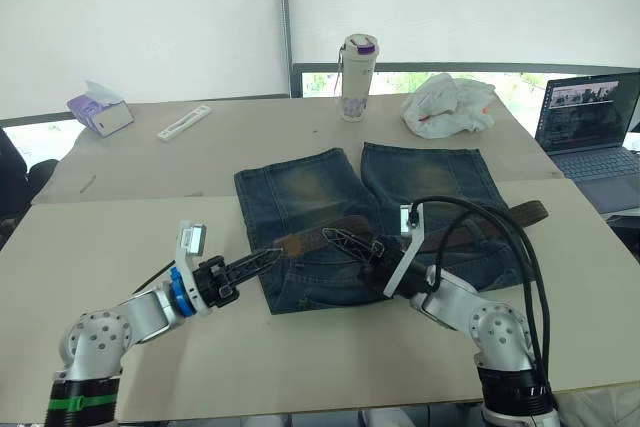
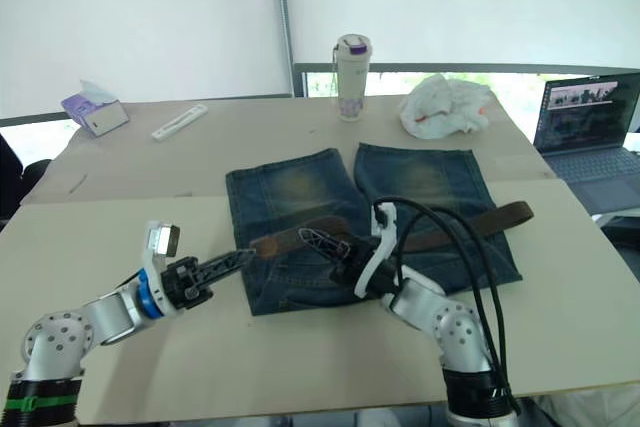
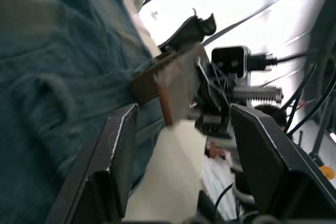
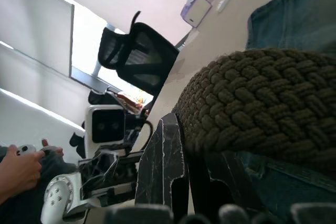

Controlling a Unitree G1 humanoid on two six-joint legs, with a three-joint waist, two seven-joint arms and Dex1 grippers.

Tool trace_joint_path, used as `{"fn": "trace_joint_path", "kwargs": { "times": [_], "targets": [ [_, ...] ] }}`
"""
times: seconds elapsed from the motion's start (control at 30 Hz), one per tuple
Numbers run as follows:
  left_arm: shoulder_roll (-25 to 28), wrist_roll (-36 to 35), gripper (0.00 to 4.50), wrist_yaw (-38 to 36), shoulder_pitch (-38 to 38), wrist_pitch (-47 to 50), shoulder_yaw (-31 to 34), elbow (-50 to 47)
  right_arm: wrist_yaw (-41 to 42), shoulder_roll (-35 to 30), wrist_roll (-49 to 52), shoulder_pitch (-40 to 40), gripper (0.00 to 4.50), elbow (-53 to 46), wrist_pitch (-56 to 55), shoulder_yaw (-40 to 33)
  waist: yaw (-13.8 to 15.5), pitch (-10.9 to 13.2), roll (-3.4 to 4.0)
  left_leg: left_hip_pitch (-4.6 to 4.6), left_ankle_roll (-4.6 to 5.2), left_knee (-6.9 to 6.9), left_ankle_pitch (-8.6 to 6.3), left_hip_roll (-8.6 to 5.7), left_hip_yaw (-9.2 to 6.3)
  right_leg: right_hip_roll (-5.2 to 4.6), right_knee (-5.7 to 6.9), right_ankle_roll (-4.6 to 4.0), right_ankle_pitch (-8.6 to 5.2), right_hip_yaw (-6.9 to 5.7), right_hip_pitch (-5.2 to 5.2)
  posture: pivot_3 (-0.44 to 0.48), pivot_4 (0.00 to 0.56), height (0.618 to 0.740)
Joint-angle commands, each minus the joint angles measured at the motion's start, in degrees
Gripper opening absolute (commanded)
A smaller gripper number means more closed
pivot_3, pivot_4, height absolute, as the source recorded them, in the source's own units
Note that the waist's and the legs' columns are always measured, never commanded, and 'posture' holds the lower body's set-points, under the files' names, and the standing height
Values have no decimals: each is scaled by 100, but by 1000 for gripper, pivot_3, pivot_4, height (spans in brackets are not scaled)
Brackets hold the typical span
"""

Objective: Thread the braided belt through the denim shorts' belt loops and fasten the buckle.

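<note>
shorts: denim shorts (image 1: 370, 217) flat mid-counter (image 1: 120, 347) | belt: braided belt (image 1: 500, 217) across waistband, tail trailing right | right hand (image 1: 345, 244): clamped on belt | left hand (image 1: 268, 257): open, empty, at belt's left end | risk: strap may slip or drag the shorts

No text or label can be read.
</note>
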Motion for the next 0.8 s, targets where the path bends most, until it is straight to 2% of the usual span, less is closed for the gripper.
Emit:
{"fn": "trace_joint_path", "kwargs": {
  "times": [0.03,0.23,0.47,0.8],
  "targets": [
    [193,304,2945,-358,120,-251,170,-175,-381,123,-285,-165,0,343,-78,-173,10,0,0,0,0,0,0,0,0,-1,0,0,0,-1,0,0,150,740],
    [415,681,2945,-778,195,-543,319,-80,-891,290,-459,-273,0,782,119,-379,36,0,0,-4,-2,-4,0,1,0,-18,-5,-3,-1,-2,-2,0,150,740],
    [276,835,2945,-890,133,-584,262,-55,-1037,398,270,-199,0,520,101,-1005,41,0,-1,-4,-4,-40,5,-3,2,-91,-20,-1,1,-12,-3,0,150,740],
    [106,1009,2945,-953,8,-539,114,14,-1533,199,283,261,0,122,254,-963,12,-1,-2,-2,-3,-64,12,-3,2,-89,-34,0,3,-16,0,0,150,740]
  ]
}}
